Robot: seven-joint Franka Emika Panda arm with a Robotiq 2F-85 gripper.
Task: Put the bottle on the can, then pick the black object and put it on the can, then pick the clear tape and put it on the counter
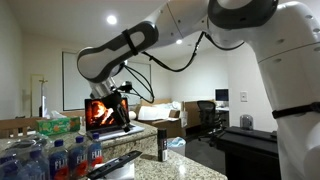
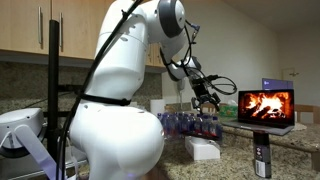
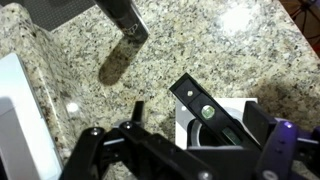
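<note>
The slim dark bottle (image 1: 162, 146) stands upright on the granite counter (image 3: 200, 45); it also shows near the laptop in an exterior view (image 2: 262, 160) and at the top of the wrist view (image 3: 125, 18). The flat black object (image 3: 205, 108), with a green window in its face, lies slanted over a white square. A whitish ring under it looks like the clear tape (image 3: 192, 128). My gripper (image 3: 197, 120) hangs above the bar, open, with nothing between its fingers; both exterior views show it in the air (image 1: 118, 92) (image 2: 207, 100). I cannot make out the can.
An open laptop (image 1: 108, 112) showing a fire picture stands behind the gripper. Several blue-labelled water bottles (image 1: 60, 158) crowd the counter's near corner. A green tissue box (image 1: 58, 126) sits behind them. A white box (image 2: 205, 150) lies on the counter.
</note>
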